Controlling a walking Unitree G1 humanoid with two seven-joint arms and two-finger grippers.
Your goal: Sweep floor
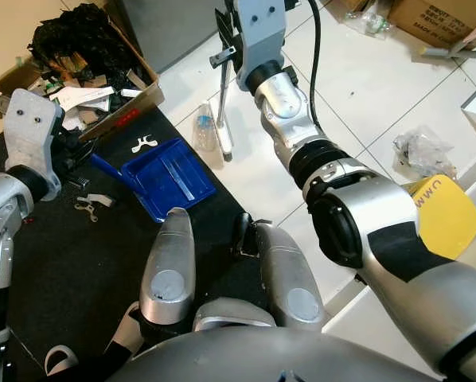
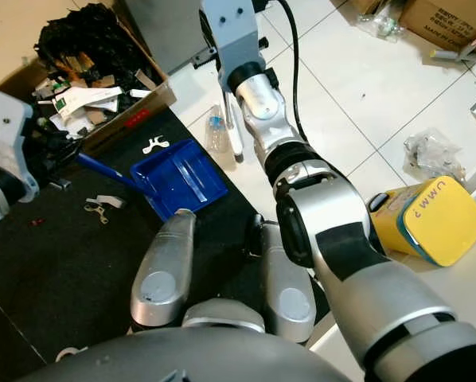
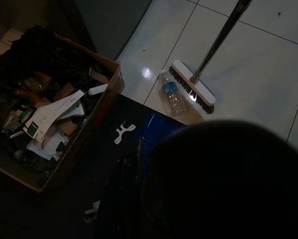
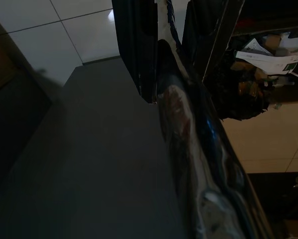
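Note:
A blue dustpan [image 1: 170, 179] lies on the black mat [image 1: 71, 270], its handle [image 1: 104, 167] running into my left gripper [image 1: 72, 153], which looks shut on it. My right arm reaches forward over the white tiles, and my right gripper [image 1: 224, 44] is shut on the broom's metal shaft [image 4: 181, 114]. The broom head [image 1: 221, 131], white with dark bristles, rests on the tiles just past the mat's edge. A clear plastic bottle [image 1: 204, 127] lies right beside the broom head [image 3: 191, 92]. A white scrap [image 1: 143, 144] lies on the mat by the pan.
A cardboard box [image 1: 134, 102] full of rubbish stands at the mat's far left, a grey cabinet [image 1: 166, 28] behind it. Small scraps [image 1: 91, 204] lie left of the pan. A yellow container [image 1: 445, 213], a plastic bag [image 1: 421, 151] and another box [image 1: 437, 16] sit on the right.

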